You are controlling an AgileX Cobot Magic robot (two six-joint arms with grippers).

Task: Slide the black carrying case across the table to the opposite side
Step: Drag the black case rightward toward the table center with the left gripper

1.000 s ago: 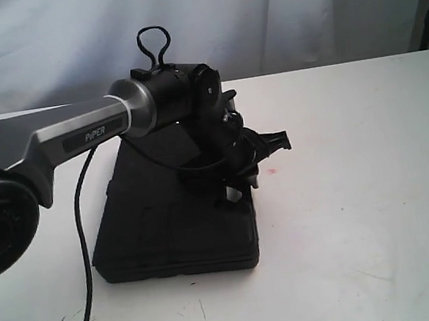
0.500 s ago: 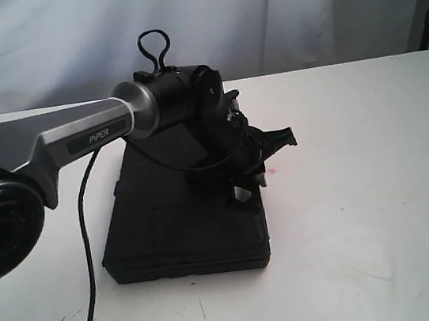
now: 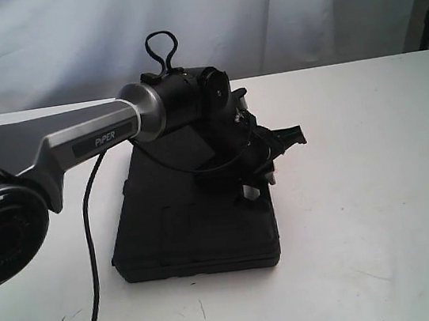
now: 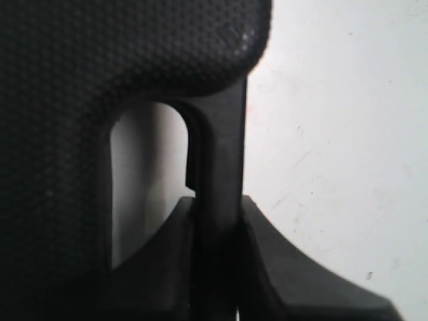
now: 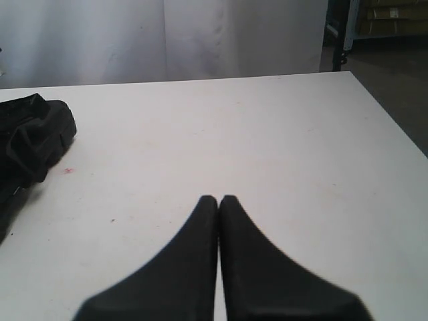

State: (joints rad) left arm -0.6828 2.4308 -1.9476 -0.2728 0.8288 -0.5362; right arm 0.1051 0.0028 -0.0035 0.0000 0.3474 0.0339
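The black carrying case (image 3: 184, 228) lies flat on the white table (image 3: 362, 188), left of centre. My left gripper (image 3: 255, 191) reaches down at the case's right edge. In the left wrist view the left gripper (image 4: 217, 200) is shut on the case's handle bar (image 4: 224, 147), beside the textured case body (image 4: 67, 100). My right gripper (image 5: 219, 198) is shut on nothing, hovering over bare tabletop; it does not show in the exterior view.
A black cable (image 3: 91, 250) hangs from the left arm (image 3: 75, 136) down to the table's front. A white curtain (image 3: 297, 5) backs the table. A tiny red spot (image 5: 67, 170) marks the tabletop. The table's right edge (image 5: 391, 117) drops off to a dark floor.
The left gripper has moved right with the handle held, and the case has slid right across the table with it. The right gripper has no earlier frame.
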